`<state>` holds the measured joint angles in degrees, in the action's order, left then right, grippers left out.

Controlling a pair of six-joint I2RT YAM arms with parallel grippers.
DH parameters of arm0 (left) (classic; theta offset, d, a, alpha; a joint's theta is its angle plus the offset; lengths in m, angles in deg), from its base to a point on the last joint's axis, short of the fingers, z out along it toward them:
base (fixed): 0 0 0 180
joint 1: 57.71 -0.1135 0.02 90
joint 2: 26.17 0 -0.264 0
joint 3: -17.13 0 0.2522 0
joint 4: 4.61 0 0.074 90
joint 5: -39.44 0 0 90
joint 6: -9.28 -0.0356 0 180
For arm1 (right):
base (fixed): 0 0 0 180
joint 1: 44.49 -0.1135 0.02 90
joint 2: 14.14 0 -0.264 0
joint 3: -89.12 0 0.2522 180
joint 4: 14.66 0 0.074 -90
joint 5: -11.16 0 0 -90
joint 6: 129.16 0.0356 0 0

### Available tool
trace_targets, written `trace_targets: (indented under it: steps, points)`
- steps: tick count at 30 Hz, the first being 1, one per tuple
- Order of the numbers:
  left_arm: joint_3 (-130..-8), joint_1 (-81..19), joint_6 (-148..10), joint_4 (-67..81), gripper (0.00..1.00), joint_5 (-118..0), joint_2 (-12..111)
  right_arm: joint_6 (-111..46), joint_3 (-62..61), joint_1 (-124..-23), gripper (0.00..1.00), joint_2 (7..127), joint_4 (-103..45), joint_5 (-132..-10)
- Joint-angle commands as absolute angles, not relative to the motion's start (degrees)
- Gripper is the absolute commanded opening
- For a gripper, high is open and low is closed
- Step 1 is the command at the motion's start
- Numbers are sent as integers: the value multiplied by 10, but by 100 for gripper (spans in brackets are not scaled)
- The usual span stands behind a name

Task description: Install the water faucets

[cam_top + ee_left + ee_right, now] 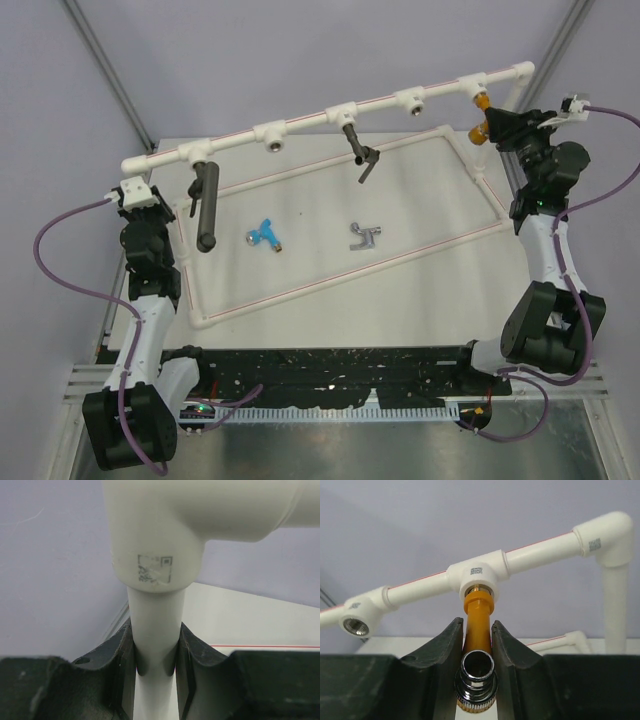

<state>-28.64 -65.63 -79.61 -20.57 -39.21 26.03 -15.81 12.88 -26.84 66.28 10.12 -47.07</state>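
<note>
Bare table around blue faucet, silver faucet; dark cylinder juts near blue one.

An orange-gold faucet with a chrome mouth shows between black fingers, below a white pipe bearing a thin red stripe. Well away from those fingers, a bright blue faucet and a silver-grey faucet lie on the pale desk.

The orange-gold faucet sits in a pipe socket; blue faucet and silver-grey faucet lie flat.
</note>
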Motion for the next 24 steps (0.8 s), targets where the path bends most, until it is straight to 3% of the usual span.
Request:
trace_targets:
  steps: [1, 7, 11, 14, 19, 24]
  points:
    - [-299, -646, -785, -215, 0, -426, 253, 129, 101, -268, 10, 651, 27, -554]
    - [-297, -646, -778, -219, 0, -428, 249, 483, 150, -267, 10, 665, 8, -581]
    - [-295, -646, -778, -218, 0, -427, 246, 565, 120, -268, 20, 682, -29, -564]
    - [-297, -646, -776, -219, 0, -427, 247, 593, 119, -268, 25, 673, -40, -584]
    - [-297, -646, -778, -217, 0, -425, 245, 538, 125, -262, 54, 644, -35, -647]
    - [-298, -646, -776, -220, 0, -428, 246, 427, 152, -234, 62, 634, -1, -654]
